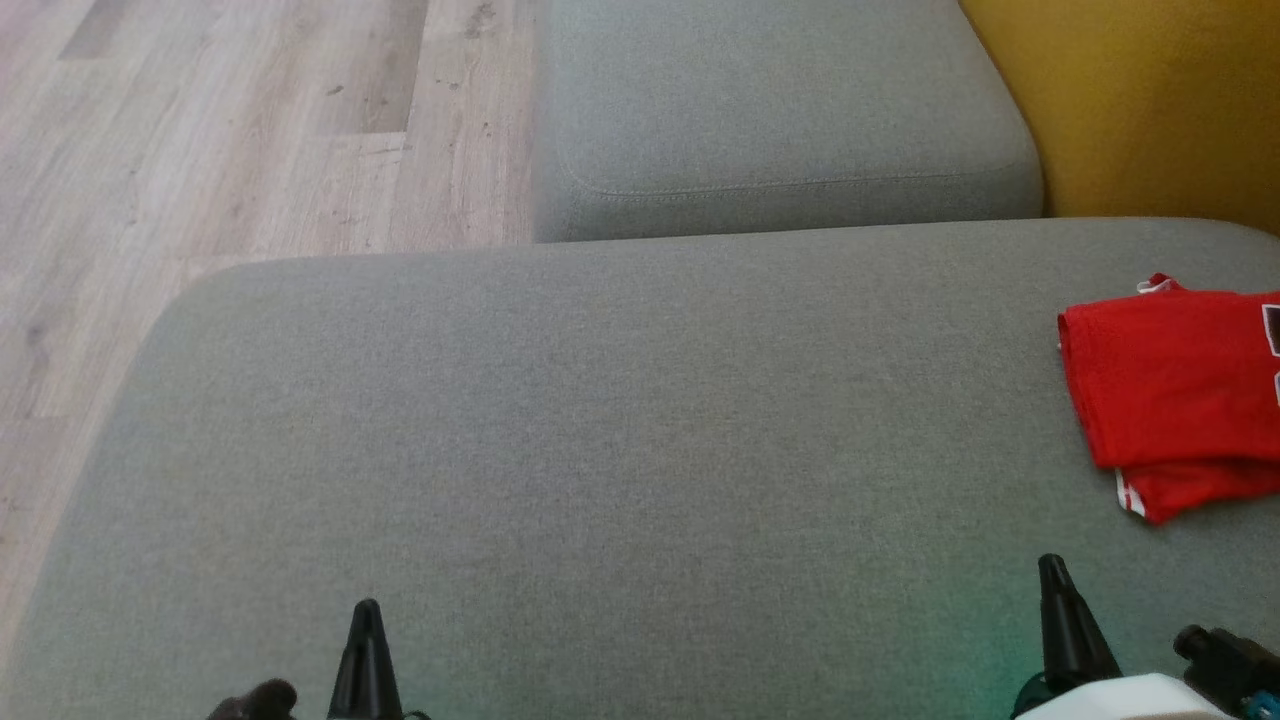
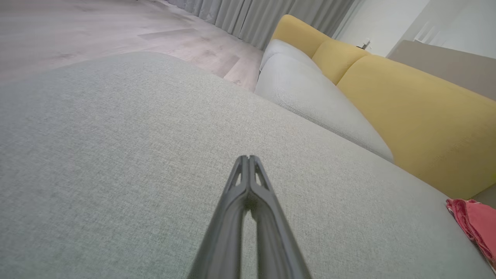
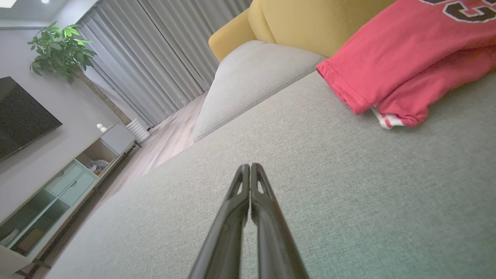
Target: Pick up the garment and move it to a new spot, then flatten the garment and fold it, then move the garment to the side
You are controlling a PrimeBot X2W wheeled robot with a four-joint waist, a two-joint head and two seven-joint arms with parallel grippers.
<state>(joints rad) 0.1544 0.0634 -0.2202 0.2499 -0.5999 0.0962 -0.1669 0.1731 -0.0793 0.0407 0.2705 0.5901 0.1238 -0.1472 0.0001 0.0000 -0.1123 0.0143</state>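
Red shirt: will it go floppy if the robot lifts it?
Probably floppy: the red folded cloth shirt lies in soft, rumpled layers, so it would likely droop and unfold. It looks thin, so probably light. The grey woven sofa cushion may grip it when pushed.

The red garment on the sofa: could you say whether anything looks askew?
Slightly: the red garment lies folded on the grey cushion, but a white-trimmed lower layer pokes out beneath the top fold.

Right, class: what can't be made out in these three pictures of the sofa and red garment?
Red garment: the head view's right edge cuts it off, full outline unknown.
Dark lettering: cut by the right wrist view's top edge, unreadable.
Shelf unit contents: right wrist view, too small to identify.
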